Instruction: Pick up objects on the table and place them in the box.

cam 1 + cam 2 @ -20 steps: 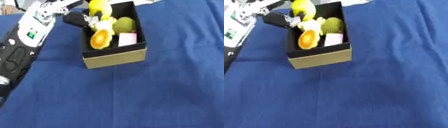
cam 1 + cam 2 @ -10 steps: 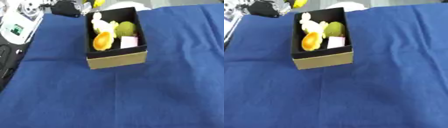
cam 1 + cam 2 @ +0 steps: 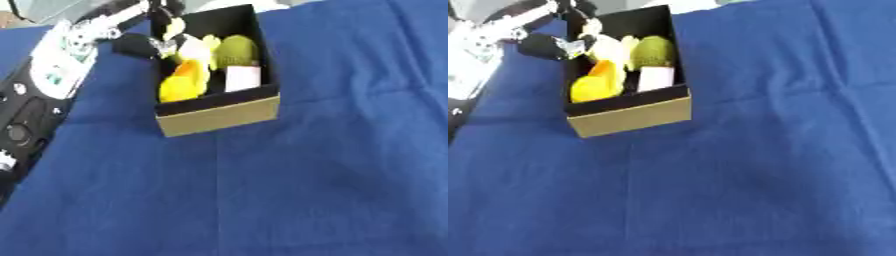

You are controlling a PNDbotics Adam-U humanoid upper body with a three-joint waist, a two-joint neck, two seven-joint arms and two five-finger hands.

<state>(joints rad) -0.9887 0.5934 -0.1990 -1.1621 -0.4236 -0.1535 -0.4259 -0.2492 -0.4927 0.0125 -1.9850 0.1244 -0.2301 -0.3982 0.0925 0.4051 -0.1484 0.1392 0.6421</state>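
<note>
Inside, the black-lined open cardboard box (image 3: 219, 116) on the blue cloth-covered table (image 3: 315, 190) holds yellow, green and pale pink objects (shapes blurred); the left hand (image 3: 157, 42) hangs at its far-left rim, finger posture indiscernible.

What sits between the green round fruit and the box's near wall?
A small pale pink block lies between the green round fruit and the black box's near wall, clearest in the left eye view.

The left arm (image 3: 39, 95) is black along its lower length, with round fittings. Nearer the left hand (image 3: 144, 42) sits a white panel bearing small green marks — the hand itself is black, blurred.
</note>
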